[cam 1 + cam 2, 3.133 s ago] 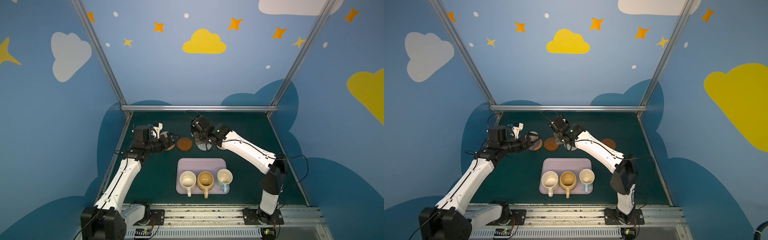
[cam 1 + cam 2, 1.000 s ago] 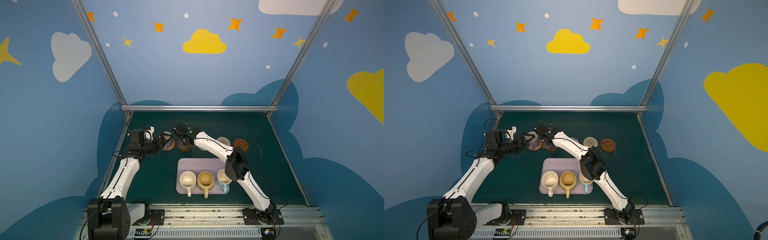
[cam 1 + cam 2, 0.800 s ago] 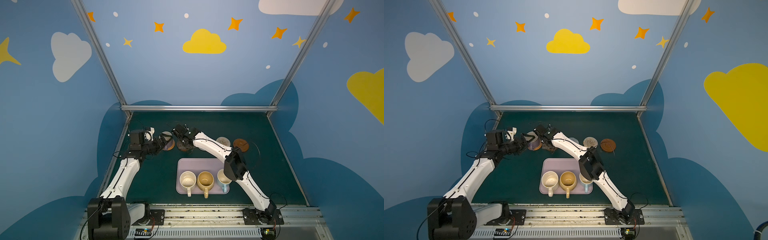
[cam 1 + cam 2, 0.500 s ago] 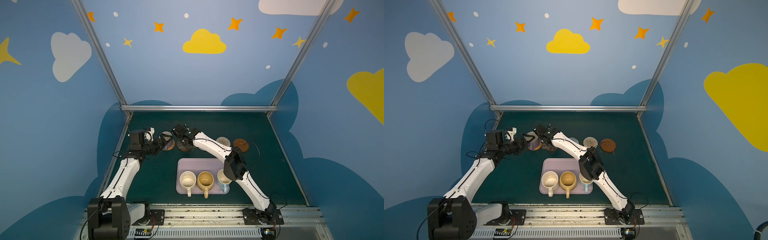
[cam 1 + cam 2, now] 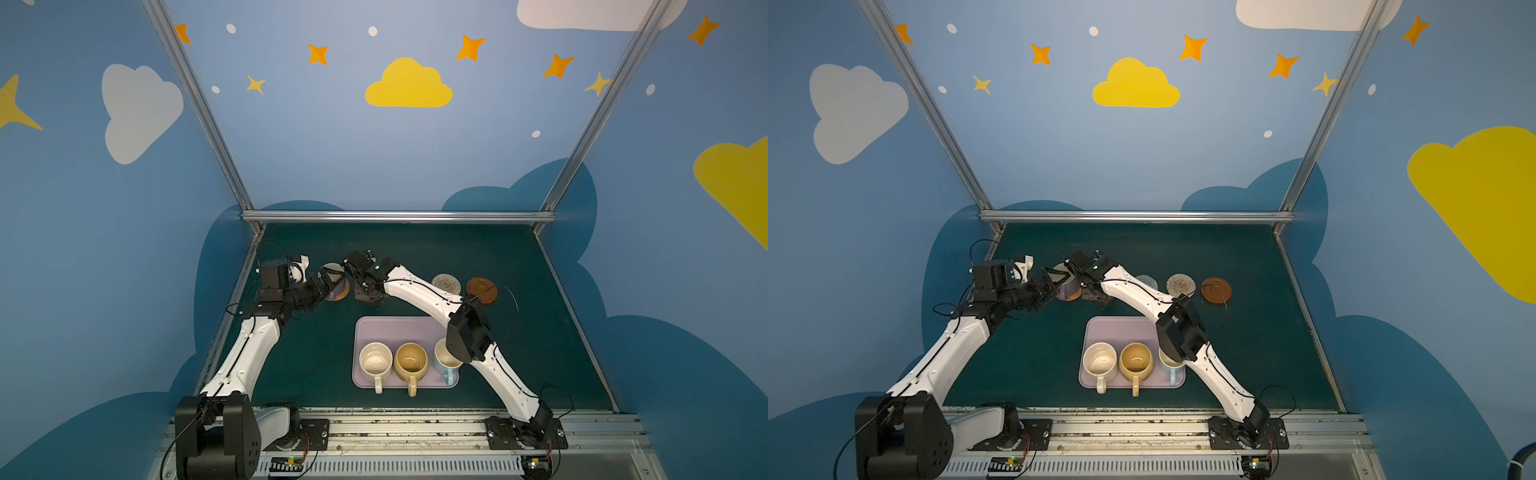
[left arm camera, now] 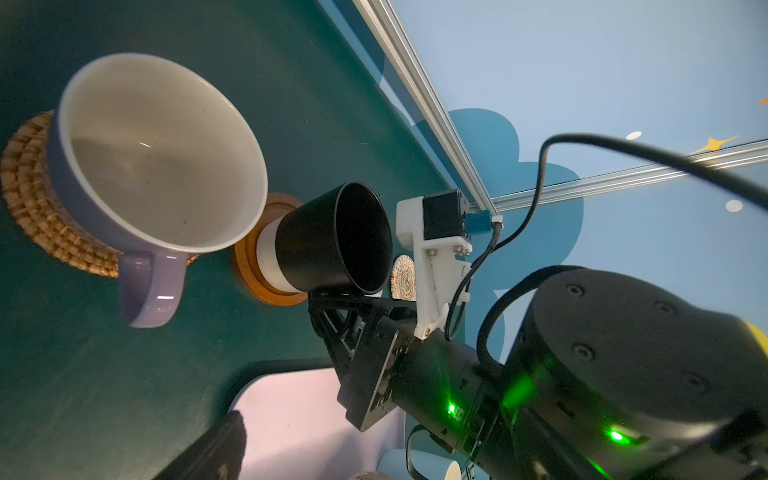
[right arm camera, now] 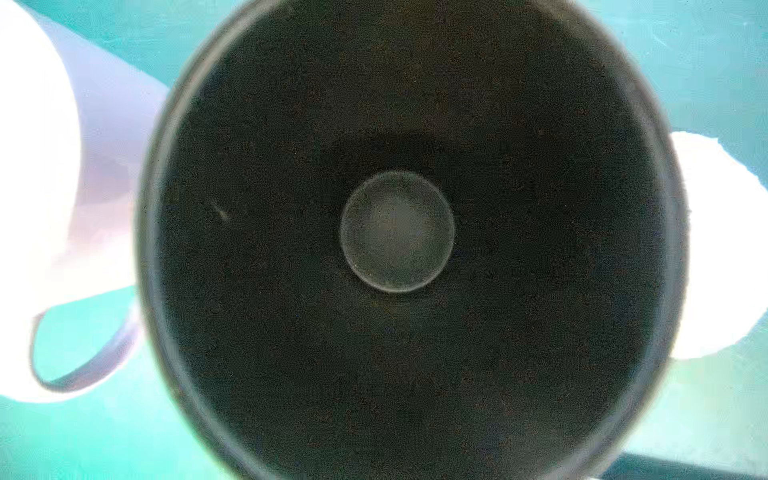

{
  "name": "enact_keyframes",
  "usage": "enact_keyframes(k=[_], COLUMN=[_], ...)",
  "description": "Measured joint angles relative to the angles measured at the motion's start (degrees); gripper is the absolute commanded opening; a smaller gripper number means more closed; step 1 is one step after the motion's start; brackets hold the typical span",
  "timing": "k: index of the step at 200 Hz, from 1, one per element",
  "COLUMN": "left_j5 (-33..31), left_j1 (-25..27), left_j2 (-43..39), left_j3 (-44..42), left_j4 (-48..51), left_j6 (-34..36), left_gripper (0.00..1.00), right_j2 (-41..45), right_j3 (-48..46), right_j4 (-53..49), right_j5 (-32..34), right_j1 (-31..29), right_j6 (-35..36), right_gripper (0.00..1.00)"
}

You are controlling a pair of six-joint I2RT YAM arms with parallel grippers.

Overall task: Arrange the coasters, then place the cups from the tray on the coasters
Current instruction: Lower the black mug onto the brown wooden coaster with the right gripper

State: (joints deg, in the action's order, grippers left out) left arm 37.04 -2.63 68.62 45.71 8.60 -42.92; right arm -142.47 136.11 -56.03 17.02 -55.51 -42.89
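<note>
Tray (image 5: 395, 328) is at 6 o'clock. Off its 11 o'clock, the lavender mug (image 6: 158, 158) sits upright on the rattan coaster (image 6: 29, 199). Right beside it, the black mug (image 6: 328, 245) stands on a brown wooden coaster (image 6: 249, 274), with my right gripper (image 6: 328, 299) clamped on it. The cream mug (image 5: 375, 362), mustard mug (image 5: 411, 363) and light blue mug (image 5: 444, 365) line the tray's 6 o'clock edge, handles toward 6. The grey coaster (image 5: 1148, 281), beige coaster (image 5: 446, 283) and second brown coaster (image 5: 481, 289) lie flat toward 1 o'clock.

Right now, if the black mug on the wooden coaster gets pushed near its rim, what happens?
The black mug narrows toward its base, so a high push would probably tip it, not slide it. The wooden coaster has a raised rim that likely blocks sliding. The mug's matte wall looks rigid, probably not slippery.
</note>
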Motion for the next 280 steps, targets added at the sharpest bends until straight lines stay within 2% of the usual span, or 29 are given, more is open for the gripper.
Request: enact_keyframes(k=[34, 62, 182, 212, 240, 280], left_j5=[0.0, 0.1, 0.1, 0.1, 0.1, 0.0], left_j1=[0.0, 0.0, 0.0, 0.0, 0.0, 0.0], left_j2=[0.0, 0.0, 0.0, 0.0, 0.0, 0.0], left_j3=[0.0, 0.0, 0.0, 0.0, 0.0, 0.0], left_j4=[0.0, 0.0, -0.1, -0.1, -0.1, 0.0], left_j6=[0.0, 0.0, -0.2, -0.2, -0.2, -0.2], left_gripper=[0.99, 0.99, 0.99, 0.99, 1.0, 1.0], right_j2=[-0.2, -0.3, -0.9, -0.9, -1.0, -1.0], right_j3=[0.4, 0.5, 0.5, 0.5, 0.2, -1.6], right_j4=[-0.2, -0.4, -0.1, 0.3, 0.5, 1.2], right_j5=[0.1, 0.4, 2.8, 2.8, 2.2, 1.2], right_j1=[0.0, 0.0, 0.0, 0.0, 0.0, 0.2], right_j6=[0.0, 0.0, 0.1, 0.1, 0.3, 0.3], right_gripper=[0.16, 0.12, 0.13, 0.16, 0.25, 0.27])
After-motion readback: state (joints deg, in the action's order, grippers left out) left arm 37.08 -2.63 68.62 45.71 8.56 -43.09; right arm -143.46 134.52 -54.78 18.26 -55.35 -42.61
